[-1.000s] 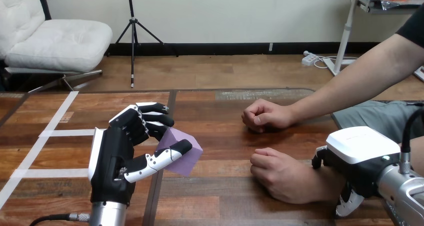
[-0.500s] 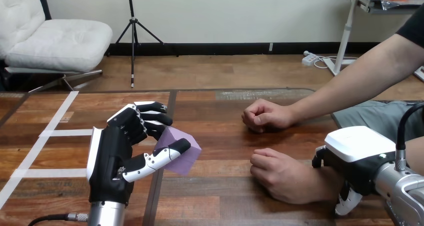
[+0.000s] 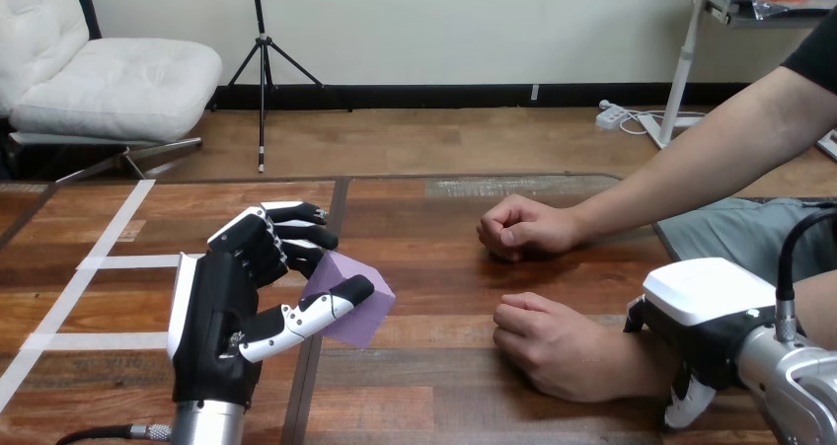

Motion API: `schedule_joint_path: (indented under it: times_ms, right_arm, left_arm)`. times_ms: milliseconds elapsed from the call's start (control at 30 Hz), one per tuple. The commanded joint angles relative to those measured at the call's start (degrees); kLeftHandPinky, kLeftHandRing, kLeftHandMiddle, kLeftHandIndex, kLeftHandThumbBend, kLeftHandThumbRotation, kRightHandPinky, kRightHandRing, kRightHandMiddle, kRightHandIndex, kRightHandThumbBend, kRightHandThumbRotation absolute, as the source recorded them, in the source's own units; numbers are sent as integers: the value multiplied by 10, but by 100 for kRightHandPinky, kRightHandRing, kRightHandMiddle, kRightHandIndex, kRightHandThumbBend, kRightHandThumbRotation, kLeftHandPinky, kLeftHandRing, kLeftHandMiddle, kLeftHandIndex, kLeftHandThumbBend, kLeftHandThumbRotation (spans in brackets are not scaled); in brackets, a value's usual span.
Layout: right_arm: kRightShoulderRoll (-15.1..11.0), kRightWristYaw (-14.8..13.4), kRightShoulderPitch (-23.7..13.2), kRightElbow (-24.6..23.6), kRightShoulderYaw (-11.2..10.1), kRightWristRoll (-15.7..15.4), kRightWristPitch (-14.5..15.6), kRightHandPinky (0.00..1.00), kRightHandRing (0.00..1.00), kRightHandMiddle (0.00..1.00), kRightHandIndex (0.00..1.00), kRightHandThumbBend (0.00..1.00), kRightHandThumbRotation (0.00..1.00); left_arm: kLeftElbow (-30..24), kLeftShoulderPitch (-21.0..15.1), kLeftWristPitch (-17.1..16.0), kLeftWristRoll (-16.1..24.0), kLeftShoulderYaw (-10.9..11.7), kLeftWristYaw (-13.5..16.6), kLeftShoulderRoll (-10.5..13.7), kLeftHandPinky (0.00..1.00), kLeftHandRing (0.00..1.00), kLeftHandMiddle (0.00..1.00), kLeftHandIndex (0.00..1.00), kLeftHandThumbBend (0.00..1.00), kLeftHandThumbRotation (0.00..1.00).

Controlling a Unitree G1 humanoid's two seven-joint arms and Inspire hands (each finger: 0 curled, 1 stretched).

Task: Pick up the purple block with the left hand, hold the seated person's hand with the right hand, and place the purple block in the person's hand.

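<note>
At the lower left, the robot's left hand grasps the purple block over the wooden table. Its fingers curl over the block's top edge, and its thumb crosses the near face from below, pinning the block against the fingers. The block is a pale lilac cube with plain matte faces, tilted so that one corner points to the right, away from the palm. Its lowest corner hangs clear of the table.

Left of this hand, white tape strips cross the table. Right of the block, well apart from it, the person's nearer hand rests on the table, loosely curled. Beyond that, the person's farther hand lies as a fist.

At the lower right, the robot's right hand sits over the wrist of the nearer hand, white shell upward. Whether it grips that wrist cannot be told.
</note>
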Motion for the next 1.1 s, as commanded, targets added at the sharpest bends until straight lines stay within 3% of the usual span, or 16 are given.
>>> schedule_joint_path:
  times_ms: [0, 333, 533, 833, 1067]
  right_arm:
    - [-9, 4, -33, 7, 6, -5, 8, 56, 64, 67, 69, 73, 0]
    - [-2, -17, -29, 9, -2, 7, 14, 73, 76, 77, 76, 77, 0]
    - [8, -28, -24, 5, -9, 16, 26, 77, 79, 80, 78, 79, 1]
    - [8, -54, -21, 8, -3, 21, 31, 74, 77, 79, 78, 82, 0]
    - [8, -58, -25, 17, 5, 19, 35, 62, 68, 72, 74, 82, 0]
  left_arm:
    - [-32, -18, -8, 1, 1, -3, -3, 36, 42, 51, 55, 82, 11]
    - [-34, -16, -5, -1, 1, -5, -4, 36, 43, 51, 55, 82, 10]
    - [-34, -17, -5, 2, 2, -4, -3, 36, 43, 51, 55, 83, 10]
    - [-33, -17, -4, 6, 4, -1, -2, 36, 42, 51, 55, 83, 11]
    - [-29, -20, -9, 6, 4, -3, -2, 35, 42, 51, 55, 83, 11]
